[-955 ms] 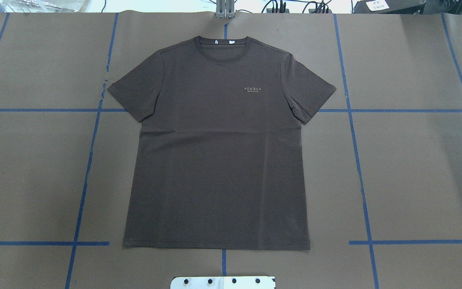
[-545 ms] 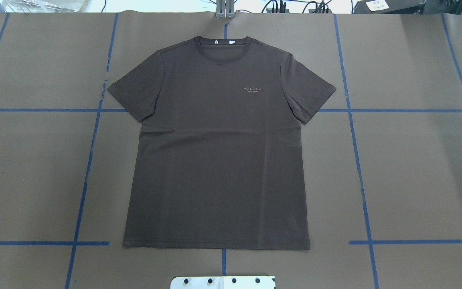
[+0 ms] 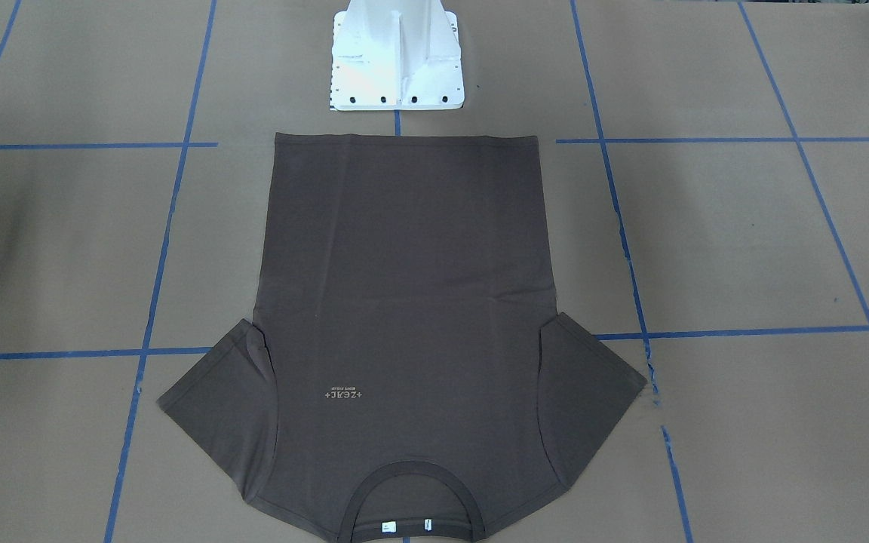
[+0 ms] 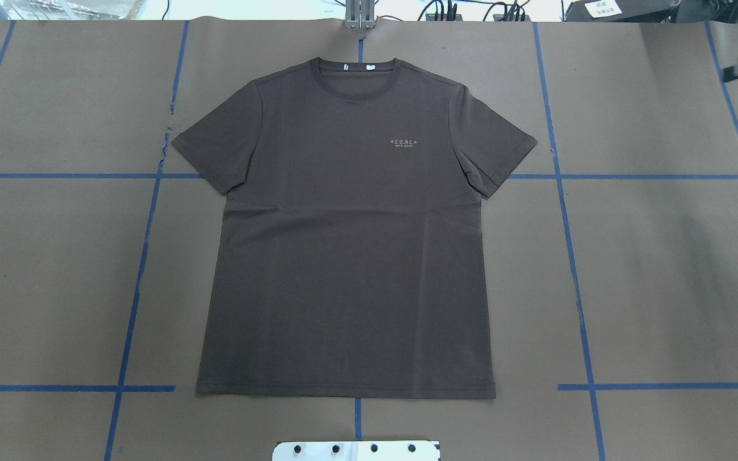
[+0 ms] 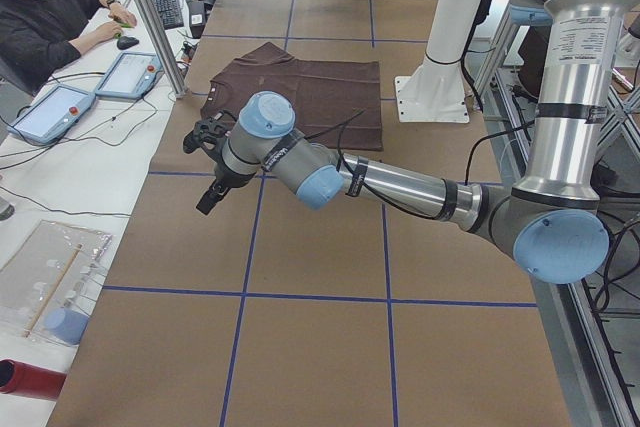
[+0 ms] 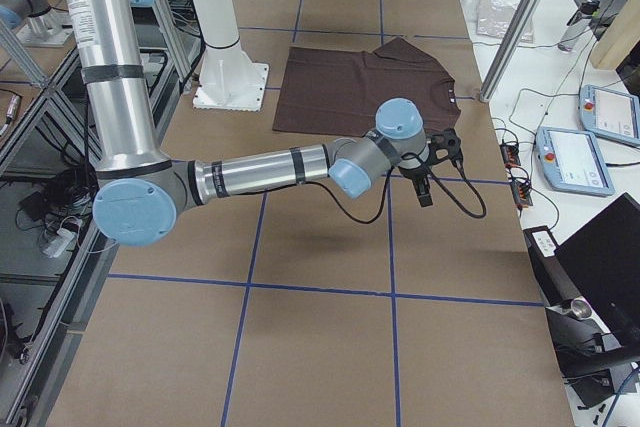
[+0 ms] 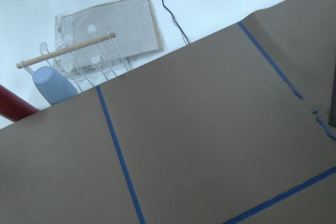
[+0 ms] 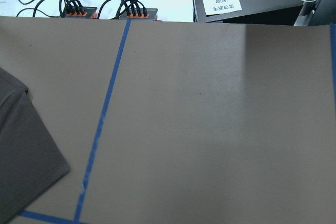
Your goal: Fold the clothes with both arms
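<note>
**Item.** One dark brown short-sleeved T-shirt (image 4: 346,237) with a small pale chest print.

**Location.** It is laid in the middle of the brown paper-covered tabletop (image 4: 664,269), which is marked with blue tape lines. The ribbed round collar (image 4: 356,80) is placed at the far side. The hem (image 4: 343,392) is placed near the white metal base block (image 3: 397,60).

**Condition.** The garment is spread flat, chest side up, with both sleeves out to left and right. Only faint creases are seen across the body. No edge is turned over.

**Left arm.** The silver-grey jointed left arm (image 5: 400,187) is stretched over bare paper, well apart from the shirt on its left. The black left gripper (image 5: 210,192) is held above the tabletop. How far its jaws are parted cannot be told, and nothing is seen held in them.

**Right arm.** The silver-grey jointed right arm (image 6: 260,172) is likewise extended over bare paper on the shirt's right. For the black right gripper (image 6: 425,187) the jaw opening cannot be told either, and no cloth is seen in it.

**Progress.** No fold is judged to have been made, so the whole task is left. Both grippers must first be brought to the cloth. The sleeves and sides are then to be folded inward and the body doubled over.
</note>
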Motion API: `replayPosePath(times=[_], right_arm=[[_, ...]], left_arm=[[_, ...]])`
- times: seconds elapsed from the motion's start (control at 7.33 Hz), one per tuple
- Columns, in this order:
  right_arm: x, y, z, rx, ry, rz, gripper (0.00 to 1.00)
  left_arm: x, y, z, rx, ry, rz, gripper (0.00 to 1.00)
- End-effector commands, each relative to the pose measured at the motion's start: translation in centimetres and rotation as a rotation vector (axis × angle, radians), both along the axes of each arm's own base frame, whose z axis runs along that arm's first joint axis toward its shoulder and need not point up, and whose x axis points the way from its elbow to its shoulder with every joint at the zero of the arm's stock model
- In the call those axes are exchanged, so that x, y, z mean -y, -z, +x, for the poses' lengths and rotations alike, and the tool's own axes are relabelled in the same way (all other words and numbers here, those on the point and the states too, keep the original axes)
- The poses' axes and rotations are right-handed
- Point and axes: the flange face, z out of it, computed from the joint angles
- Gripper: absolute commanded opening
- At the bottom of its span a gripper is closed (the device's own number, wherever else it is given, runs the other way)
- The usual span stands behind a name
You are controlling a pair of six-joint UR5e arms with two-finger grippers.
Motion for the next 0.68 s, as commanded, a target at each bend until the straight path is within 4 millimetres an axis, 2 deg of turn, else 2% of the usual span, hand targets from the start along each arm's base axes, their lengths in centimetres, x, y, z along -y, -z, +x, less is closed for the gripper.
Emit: replayPosePath(times=[0.0,0.14,0.27,0.41,0.55], right_arm=[[2.5,6.8,-13.7,0.035,-0.083,-0.056,0.8],[3.8,8.3,-18.7,0.033,-0.069,-0.062,0.77],[3.8,7.9,-22.0,0.001,-0.061,-0.059,0.77],[3.0,7.2,-24.4,-0.027,-0.055,-0.054,0.76],[2.7,6.2,-25.9,-0.049,-0.049,-0.06,0.71]], left_arm=[[0.0,0.3,0.0,-0.002,0.001,0.005,1.0],[0.0,0.3,0.0,-0.003,0.0,0.005,1.0],[0.0,0.4,0.0,-0.003,0.0,0.007,1.0],[-0.1,0.5,0.0,-0.003,0.0,0.01,1.0],[-0.2,0.7,0.0,-0.003,0.0,0.013,1.0]])
